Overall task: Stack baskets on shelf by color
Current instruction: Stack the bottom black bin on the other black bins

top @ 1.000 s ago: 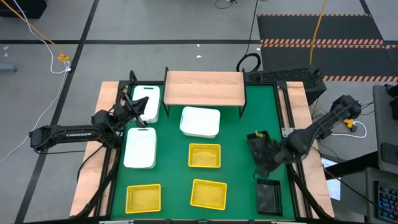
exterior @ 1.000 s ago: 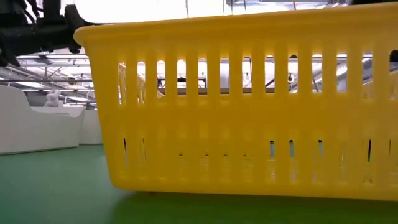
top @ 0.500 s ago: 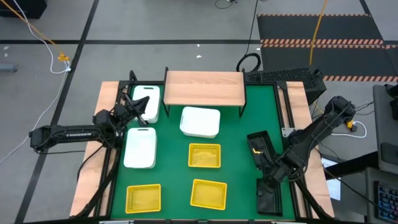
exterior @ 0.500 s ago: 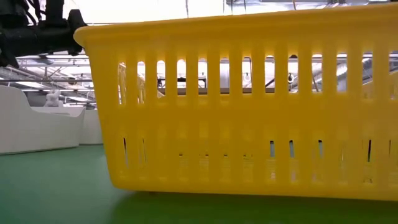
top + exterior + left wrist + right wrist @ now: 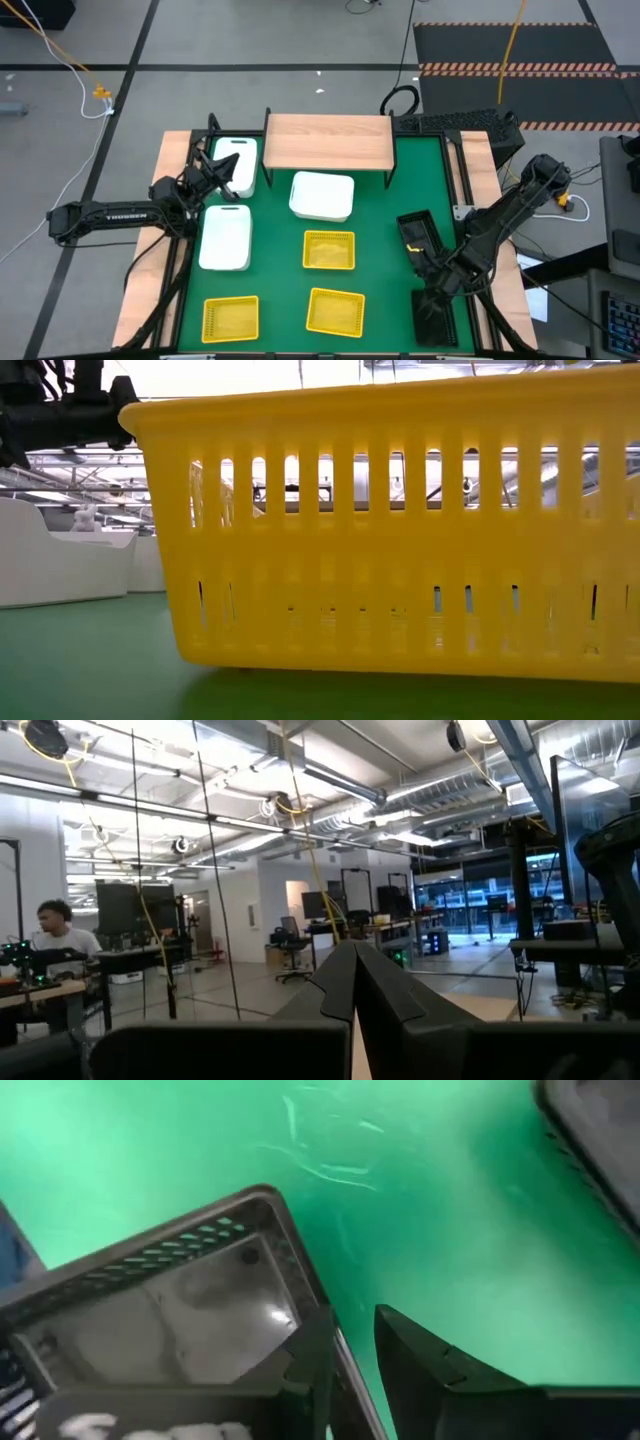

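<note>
Your right fingers (image 5: 437, 281) straddle the wall of the black basket (image 5: 436, 318) at five o'clock on the desk (image 5: 380, 250), narrowly parted, one either side. Its long axis runs twelve-to-six. The shelf (image 5: 328, 141) waits at twelve. Left fingers (image 5: 226, 166) are closed, empty, at ten.

The tabletop (image 5: 380, 250) wears a smooth matt green mat, faintly scuffed, with pale wood borders. The shelf (image 5: 328, 141) is light, unvarnished-looking wood on thin black metal legs. The yellow baskets (image 5: 329, 250) are slotted, slightly glossy plastic; the white baskets (image 5: 321, 196) smooth, solid plastic. The black basket (image 5: 190, 1305) is perforated plastic with a dull sheen inside.
</note>
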Robot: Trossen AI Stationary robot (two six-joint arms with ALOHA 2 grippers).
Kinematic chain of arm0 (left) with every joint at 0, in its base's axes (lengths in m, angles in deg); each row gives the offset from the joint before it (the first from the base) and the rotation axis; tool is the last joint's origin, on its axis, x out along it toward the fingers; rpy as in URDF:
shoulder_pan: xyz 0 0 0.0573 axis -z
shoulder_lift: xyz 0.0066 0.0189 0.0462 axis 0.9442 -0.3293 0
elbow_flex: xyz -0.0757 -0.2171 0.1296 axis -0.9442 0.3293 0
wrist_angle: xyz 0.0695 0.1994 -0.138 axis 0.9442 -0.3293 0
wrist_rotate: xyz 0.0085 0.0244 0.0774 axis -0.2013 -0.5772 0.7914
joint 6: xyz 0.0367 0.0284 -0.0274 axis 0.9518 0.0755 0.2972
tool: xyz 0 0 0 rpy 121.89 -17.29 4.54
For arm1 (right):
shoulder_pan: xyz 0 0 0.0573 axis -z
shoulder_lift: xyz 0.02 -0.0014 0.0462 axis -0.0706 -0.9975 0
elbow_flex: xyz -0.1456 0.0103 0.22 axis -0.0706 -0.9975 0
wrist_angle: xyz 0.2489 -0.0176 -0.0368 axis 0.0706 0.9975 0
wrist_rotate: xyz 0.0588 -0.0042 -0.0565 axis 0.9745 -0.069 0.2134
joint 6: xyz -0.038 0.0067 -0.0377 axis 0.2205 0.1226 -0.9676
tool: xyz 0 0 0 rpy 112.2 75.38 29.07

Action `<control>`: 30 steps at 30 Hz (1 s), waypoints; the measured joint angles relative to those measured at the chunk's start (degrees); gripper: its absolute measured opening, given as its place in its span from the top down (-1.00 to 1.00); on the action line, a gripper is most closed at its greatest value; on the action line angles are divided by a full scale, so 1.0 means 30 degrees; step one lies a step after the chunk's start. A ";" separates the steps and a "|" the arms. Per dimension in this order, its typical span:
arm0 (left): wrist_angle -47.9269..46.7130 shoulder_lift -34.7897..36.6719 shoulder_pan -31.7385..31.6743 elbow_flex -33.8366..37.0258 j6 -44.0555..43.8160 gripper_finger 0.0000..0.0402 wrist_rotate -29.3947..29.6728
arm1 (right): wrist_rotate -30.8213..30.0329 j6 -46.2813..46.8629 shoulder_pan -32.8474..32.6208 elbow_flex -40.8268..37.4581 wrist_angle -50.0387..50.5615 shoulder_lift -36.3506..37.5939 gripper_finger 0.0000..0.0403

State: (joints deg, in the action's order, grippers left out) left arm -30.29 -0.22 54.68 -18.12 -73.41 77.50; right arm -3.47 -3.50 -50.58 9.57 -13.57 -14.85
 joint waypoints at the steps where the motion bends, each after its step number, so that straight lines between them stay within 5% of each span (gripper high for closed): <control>1: 0.0010 0.0000 0.0000 0.0000 0.0000 0.97 0.0004 | 0.0034 0.0069 0.0141 -0.0110 -0.0303 0.0072 0.60; 14: 0.0631 0.0000 0.0000 0.0000 -0.0177 0.97 0.0004 | 0.1023 -0.3960 0.0747 -0.0227 0.0133 0.1999 0.14; 21: 0.0362 0.0000 0.0000 0.0000 -0.0182 0.97 0.0004 | 0.1216 -0.5369 0.0484 -0.1856 -0.2612 0.1991 0.07; 26: 0.0343 0.0000 0.0000 0.0000 -0.0219 0.97 0.0004 | 0.4372 -0.5088 0.0460 -0.2948 -0.5305 0.1991 0.09; 30: 0.0332 0.0000 0.0000 0.0000 -0.0414 0.97 0.0004 | 0.5050 -0.4890 0.0467 -0.3082 -0.5633 0.2052 0.13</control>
State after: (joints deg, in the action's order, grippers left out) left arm -29.30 -0.22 54.68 -18.12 -74.66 77.51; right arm 11.68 -18.17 -49.17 0.32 -30.46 -8.70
